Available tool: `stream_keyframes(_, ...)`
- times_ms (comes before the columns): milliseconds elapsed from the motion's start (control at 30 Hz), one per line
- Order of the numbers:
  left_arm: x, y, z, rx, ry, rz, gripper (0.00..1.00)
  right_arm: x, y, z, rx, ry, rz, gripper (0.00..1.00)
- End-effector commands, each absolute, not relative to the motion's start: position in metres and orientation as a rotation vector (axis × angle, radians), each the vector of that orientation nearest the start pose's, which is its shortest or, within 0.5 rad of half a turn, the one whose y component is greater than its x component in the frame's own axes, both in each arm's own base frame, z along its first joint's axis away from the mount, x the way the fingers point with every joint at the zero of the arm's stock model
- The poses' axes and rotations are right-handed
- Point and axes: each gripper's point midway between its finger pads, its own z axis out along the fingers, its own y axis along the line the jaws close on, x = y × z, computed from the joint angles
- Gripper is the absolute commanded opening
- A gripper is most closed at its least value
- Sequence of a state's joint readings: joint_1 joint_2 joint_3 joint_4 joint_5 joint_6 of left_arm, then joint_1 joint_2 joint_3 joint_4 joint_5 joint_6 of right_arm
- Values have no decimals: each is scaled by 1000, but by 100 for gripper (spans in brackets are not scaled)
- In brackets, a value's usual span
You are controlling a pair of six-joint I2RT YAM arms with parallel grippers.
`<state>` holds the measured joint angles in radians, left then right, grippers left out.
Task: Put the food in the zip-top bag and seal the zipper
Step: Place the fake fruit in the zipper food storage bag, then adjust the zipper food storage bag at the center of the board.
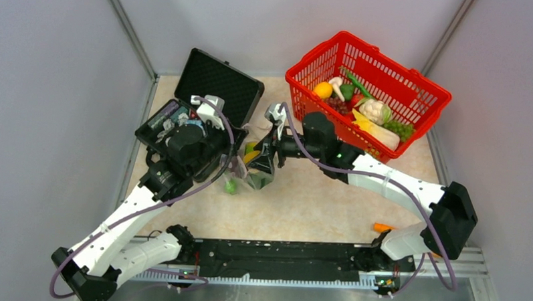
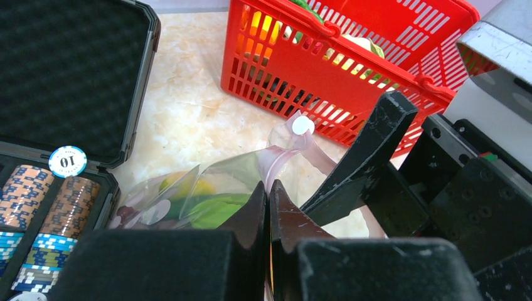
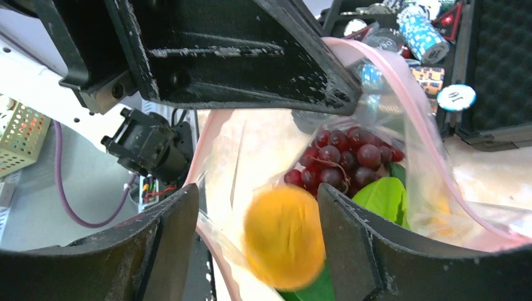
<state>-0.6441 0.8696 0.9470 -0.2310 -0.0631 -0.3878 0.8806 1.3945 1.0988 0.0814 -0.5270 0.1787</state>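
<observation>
Several pcs sit in the zip-top bag (image 3: 251, 144) btwn the arms: purple grapes (image 3: 342, 157), a green leaf (image 3: 379, 197). L gripper (image 2: 268, 188) is clamped on the bag's mouth edge; R gripper (image 3: 257, 207) gapes wide, orange citrus (image 3: 283, 237) loose btwn its fingers over the mouth. I'd judge it midway: more food waits in the red basket (image 1: 380, 64), zipper (image 3: 414, 94) unsealed.

The zip-top bag (image 2: 233, 173) is clear, glossy plastic.
</observation>
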Motion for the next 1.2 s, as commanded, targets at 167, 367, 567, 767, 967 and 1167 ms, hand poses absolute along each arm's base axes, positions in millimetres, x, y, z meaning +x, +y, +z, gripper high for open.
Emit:
stream_keyframes(167,268,-181,356,43,1624,-676,0,205,414,304,-982,1560,1182,72)
stream_keyframes(367,274,-158,350,-114,1630,-604,0,217,382,338,-817,1487,1061,72)
stream_keyframes(567,276,-136,344,-226,1629,-521,0,228,332,369,-576,1430,938,55)
stream_keyframes(767,276,-139,348,-215,1618,-545,0,251,335,338,-528,1619,836,57)
stream_keyframes(967,274,-140,350,-206,1617,-554,0,266,360,305,-555,1785,798,58)
stream_keyframes(1167,271,-135,351,-209,1611,-542,0,262,371,310,-605,1747,853,46)
